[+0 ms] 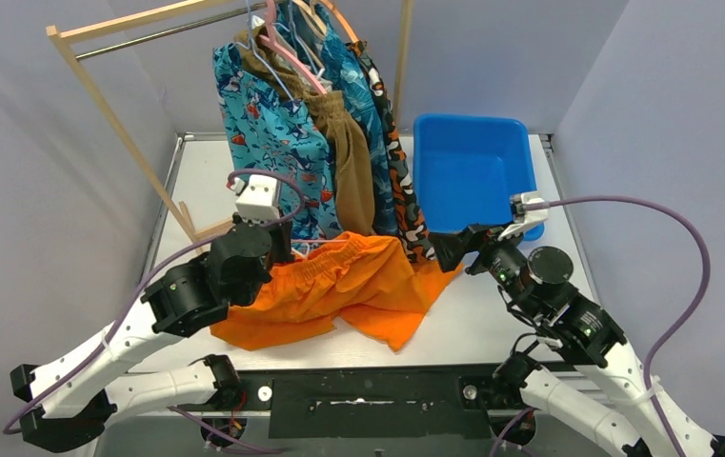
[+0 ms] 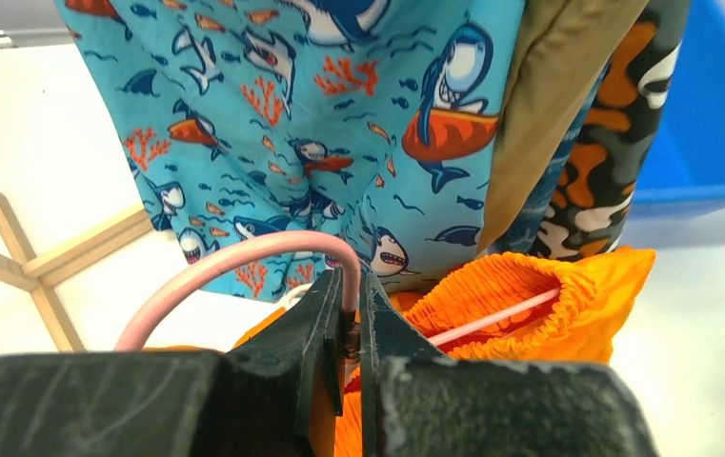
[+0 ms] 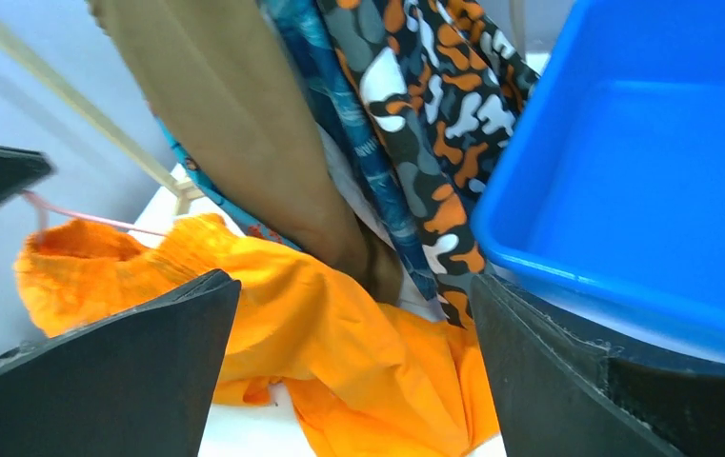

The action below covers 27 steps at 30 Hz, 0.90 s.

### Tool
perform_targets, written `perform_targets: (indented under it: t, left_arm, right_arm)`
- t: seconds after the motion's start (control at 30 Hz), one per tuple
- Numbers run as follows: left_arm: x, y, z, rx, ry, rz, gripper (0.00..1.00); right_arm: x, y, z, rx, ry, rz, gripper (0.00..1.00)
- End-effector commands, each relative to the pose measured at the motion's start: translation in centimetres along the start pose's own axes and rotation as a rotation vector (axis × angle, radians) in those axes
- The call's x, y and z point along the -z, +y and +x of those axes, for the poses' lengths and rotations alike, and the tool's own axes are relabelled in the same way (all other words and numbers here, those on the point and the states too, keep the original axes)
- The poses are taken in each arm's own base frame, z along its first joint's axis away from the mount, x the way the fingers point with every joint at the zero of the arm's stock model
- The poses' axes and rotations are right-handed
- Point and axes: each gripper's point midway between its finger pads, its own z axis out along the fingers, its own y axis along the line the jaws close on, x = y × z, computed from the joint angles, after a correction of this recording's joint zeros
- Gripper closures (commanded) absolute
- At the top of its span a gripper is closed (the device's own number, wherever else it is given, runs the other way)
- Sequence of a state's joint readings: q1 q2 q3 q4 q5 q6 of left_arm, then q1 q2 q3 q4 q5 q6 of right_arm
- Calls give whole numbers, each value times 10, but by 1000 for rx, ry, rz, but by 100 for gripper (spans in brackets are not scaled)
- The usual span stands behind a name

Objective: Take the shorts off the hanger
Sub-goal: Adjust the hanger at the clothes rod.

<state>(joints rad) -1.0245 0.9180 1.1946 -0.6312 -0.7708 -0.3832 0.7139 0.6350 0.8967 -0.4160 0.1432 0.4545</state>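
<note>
My left tool (image 2: pixel 353 314) clamped on pink hanger (image 2: pixel 234 255), right tool (image 3: pixel 353 381) wide apart and empty; my tug on orange shorts (image 1: pixel 339 286) may yank hanger loose.

Left hand (image 2: pixel 352 290) pinched closed, right hand (image 3: pixel 353 286) with fingers spread wide, both arms forward

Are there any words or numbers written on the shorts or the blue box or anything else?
None: no words, numbers or labels can be read anywhere.
The teal shark shorts show only pictures of sharks, fish and coral.
The camouflage shorts show only blotches.
The blue patterned shorts carry pale marks too blurred to read.
The orange shorts, the pink hanger and the blue bin are plain.
</note>
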Motion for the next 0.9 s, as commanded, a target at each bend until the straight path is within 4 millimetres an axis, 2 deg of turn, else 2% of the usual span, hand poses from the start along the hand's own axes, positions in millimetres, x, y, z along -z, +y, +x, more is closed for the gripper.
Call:
perform_targets:
  t: [0.0,0.07,0.17,0.27,0.37,0.4,0.43,0.47,0.53,0.63,0.77,0.87]
  left_arm:
    - [-10,-10,-5,76,-54,10,100]
    - [-12,-14,-3,73,-54,27,100]
    - [-19,-10,-1,50,-51,-24,100]
    - [-31,4,12,22,-14,-106,100]
    - [-36,15,22,16,14,-129,100]
    - [-36,17,25,8,18,-119,100]
    - [-34,19,27,-2,21,-103,100]
    - [-33,20,28,-14,26,-88,100]
    - [-26,25,33,-35,45,-68,100]
    - [-16,39,37,-43,55,-79,100]
    - [-3,50,36,-17,52,-82,100]
    - [3,53,36,10,51,-79,100]
  right_arm:
    - [3,29,-5,58,-20,-175,3]
    - [-3,40,-2,88,-8,-233,3]
    - [-26,37,-1,51,17,-173,3]
    - [-56,20,13,29,71,-39,4]
    - [-90,-8,39,28,150,144,14]
    - [-105,-12,44,38,176,182,18]
    - [-115,-7,44,50,190,162,18]
    - [-133,-1,54,69,231,126,18]
    - [-163,13,61,93,272,61,18]
    - [-214,41,70,101,326,-94,20]
    - [-275,81,59,106,301,-262,19]
    - [-304,99,39,64,203,-340,17]
